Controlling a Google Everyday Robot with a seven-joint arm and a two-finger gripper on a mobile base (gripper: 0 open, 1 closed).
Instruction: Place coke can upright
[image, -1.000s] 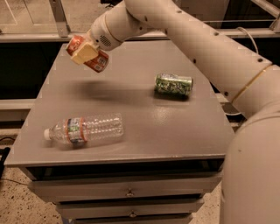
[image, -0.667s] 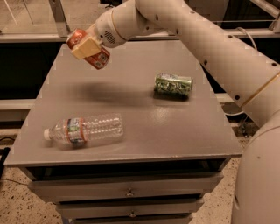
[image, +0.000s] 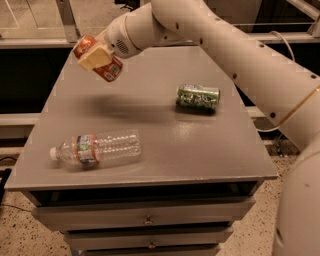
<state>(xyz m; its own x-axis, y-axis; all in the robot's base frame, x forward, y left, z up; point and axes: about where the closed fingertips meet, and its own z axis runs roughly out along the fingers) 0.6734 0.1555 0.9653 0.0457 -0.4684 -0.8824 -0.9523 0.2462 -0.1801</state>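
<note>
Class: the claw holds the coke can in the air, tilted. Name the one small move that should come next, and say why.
Probably turn the wrist until the coke can stands vertical, before any lowering. The claw grips it tilted, in the air over the far left part of the table, its shadow falling on the tabletop below.

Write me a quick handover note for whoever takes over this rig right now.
The end effector is shut on the coke can, holding it tilted in the air over the back-left part of the table.
Done: can grasped and off the table.
Left: turn it upright, set it down, release.
Also on the table: green can and plastic bottle, both lying on their sides.
</note>
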